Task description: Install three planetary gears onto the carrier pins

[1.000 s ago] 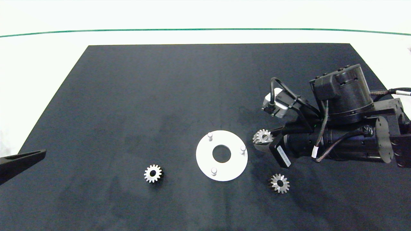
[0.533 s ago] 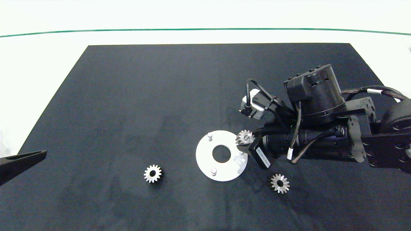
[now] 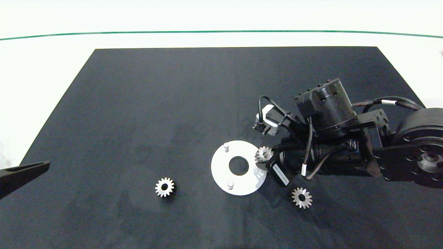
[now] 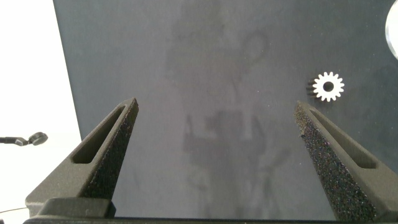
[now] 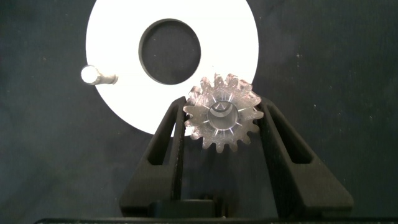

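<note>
Right gripper (image 3: 265, 159): reaching in from the right of the head frame, its jaws pinching one planetary gear (image 5: 222, 118) by the toothed rim, one finger on each side.
Held gear: hanging over the right-hand rim of the white carrier disc (image 3: 221, 176), right of frame centre; in the right wrist view its bore is facing the camera with something pale showing inside it, which may be the pin top, though I cannot tell whether the gear is touching it.
Carrier pins: two are standing bare, one (image 3: 226, 146) at the disc's upper left and one (image 3: 230, 184) at its lower edge; the third is hiding beneath the gear.
Loose gears: one (image 3: 164, 187) is lying flat on the black mat (image 3: 173, 103) lower left of the disc, another (image 3: 301, 197) lower right; both sit apart from the disc.
Left gripper (image 4: 221, 158): idling at the far left edge of the head frame, jaws spread wide over bare mat.
Risk: if the bore is sitting off the pin's axis, pressing down is likely to jam the gear on the pin top, tilt it in the grip, or push the unfixed disc sideways.
</note>
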Controlling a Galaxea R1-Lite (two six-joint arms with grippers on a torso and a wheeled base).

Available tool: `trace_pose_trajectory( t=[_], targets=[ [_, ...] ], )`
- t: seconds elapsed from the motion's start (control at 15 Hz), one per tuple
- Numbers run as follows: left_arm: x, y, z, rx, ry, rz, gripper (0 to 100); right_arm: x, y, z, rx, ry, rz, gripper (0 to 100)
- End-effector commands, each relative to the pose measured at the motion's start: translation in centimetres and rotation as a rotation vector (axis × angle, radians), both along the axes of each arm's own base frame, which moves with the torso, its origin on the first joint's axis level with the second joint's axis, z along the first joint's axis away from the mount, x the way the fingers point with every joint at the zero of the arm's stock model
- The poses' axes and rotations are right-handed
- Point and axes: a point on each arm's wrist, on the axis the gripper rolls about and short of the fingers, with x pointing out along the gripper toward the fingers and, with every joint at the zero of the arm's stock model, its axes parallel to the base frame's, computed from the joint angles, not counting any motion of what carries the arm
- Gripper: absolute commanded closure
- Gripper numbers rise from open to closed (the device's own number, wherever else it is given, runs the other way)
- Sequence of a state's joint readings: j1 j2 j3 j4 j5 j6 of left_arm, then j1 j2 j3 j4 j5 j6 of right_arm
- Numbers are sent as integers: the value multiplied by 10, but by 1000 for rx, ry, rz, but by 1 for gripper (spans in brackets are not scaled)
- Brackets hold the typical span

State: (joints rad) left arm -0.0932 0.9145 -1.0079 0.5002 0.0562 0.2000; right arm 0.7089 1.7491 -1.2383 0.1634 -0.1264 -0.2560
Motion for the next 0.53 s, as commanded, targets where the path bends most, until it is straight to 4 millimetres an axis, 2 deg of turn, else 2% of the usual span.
trace_pose_trajectory(
  t=[0.07, 0.53],
  targets=[
    [-1, 0, 0, 1, 0, 1, 0, 1, 0, -1, -7, 0, -3, 75],
    [-1, 0, 0, 1, 1, 1, 0, 6, 4, -10, -19, 19, -5, 75]
  ],
)
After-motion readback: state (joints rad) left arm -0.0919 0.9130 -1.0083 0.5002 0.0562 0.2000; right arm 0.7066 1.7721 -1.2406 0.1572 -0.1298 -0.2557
